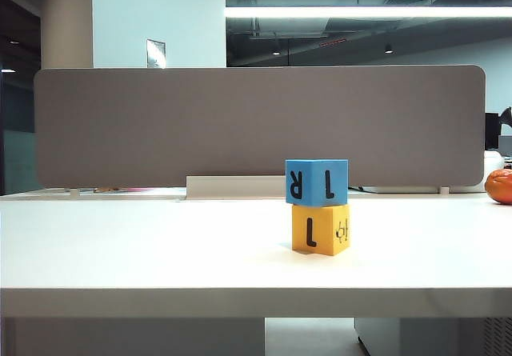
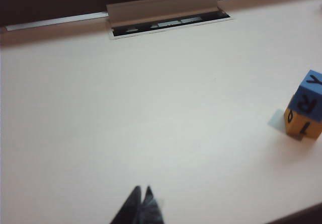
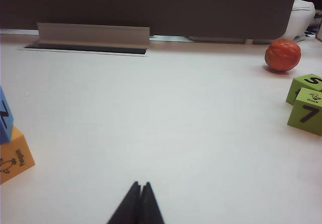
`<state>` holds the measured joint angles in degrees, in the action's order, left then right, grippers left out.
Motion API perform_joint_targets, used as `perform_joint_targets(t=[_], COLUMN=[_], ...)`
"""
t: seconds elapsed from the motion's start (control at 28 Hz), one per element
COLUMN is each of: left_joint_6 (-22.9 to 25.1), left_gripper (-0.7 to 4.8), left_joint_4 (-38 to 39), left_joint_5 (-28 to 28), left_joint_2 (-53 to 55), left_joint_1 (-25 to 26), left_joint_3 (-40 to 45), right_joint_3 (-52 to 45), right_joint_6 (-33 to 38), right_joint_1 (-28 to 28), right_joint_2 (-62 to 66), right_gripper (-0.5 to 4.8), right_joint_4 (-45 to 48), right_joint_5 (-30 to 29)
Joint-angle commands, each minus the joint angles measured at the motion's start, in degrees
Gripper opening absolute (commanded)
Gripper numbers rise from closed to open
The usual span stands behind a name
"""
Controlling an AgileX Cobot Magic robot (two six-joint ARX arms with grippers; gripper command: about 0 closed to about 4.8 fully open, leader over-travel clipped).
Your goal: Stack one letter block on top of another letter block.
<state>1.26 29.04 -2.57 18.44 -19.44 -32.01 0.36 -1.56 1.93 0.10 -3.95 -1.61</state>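
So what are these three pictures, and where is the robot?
The robot has two arms, each with a camera near its claw. One picture comes from a camera off the arms, looking across the white table; no arm shows there. It shows the blue letter block sitting on the yellow letter block. The other two come from the arm cameras. The dark tips are the left claw and the right claw, both shut, holding nothing, away from the blocks. The right arm's camera also sees two green blocks and an orange ball.
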Motion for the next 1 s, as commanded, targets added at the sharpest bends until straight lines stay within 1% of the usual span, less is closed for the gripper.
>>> perform_joint_targets(t=[0.04,0.29,0.39,0.46,0.57,0.64,0.71,0.89,1.0], left_joint_6=[-1.1,-1.1,0.0,1.9,1.9,1.9,1.7,-0.4,-2.0], left_gripper=[-0.06,-0.06,-0.06,-0.06,-0.06,-0.06,-0.06,-0.06,-0.06], left_joint_4=[-2.4,-1.9,-2.1,-2.2,-3.2,-6.3,-10.5,-23.3,-28.7], left_joint_5=[0.2,0.3,0.1,-1.8,-3.7,-5.5,-5.6,-1.1,1.4], left_joint_2=[-1.8,-1.9,-1.9,-1.9,-1.8,-2.0,-2.2,-2.2,-2.3], left_joint_1=[0.0,0.0,0.0,0.0,0.0,0.2,1.6,7.2,10.8], left_joint_3=[1.6,1.6,1.6,1.6,2.2,3.8,6.0,14.3,18.7], right_joint_3=[-0.2,-0.2,-0.2,-0.2,-0.2,-0.2,-0.2,-0.2,-0.2], right_joint_6=[-0.2,-0.2,-0.2,-0.2,-0.2,-0.2,-0.2,-0.2,-0.2], right_joint_1=[0.0,0.0,0.0,0.0,0.0,0.0,0.0,0.0,0.0], right_joint_2=[-0.1,-0.1,-0.1,-0.1,-0.1,-0.1,-0.1,-0.1,-0.1], right_gripper=[-0.01,-0.01,-0.01,-0.01,-0.01,-0.01,-0.01,-0.01,-0.01], right_joint_4=[0.8,0.8,0.8,0.7,0.7,0.7,0.7,0.8,0.8], right_joint_5=[0.2,0.2,0.2,0.2,0.2,0.2,0.2,0.2,0.2])
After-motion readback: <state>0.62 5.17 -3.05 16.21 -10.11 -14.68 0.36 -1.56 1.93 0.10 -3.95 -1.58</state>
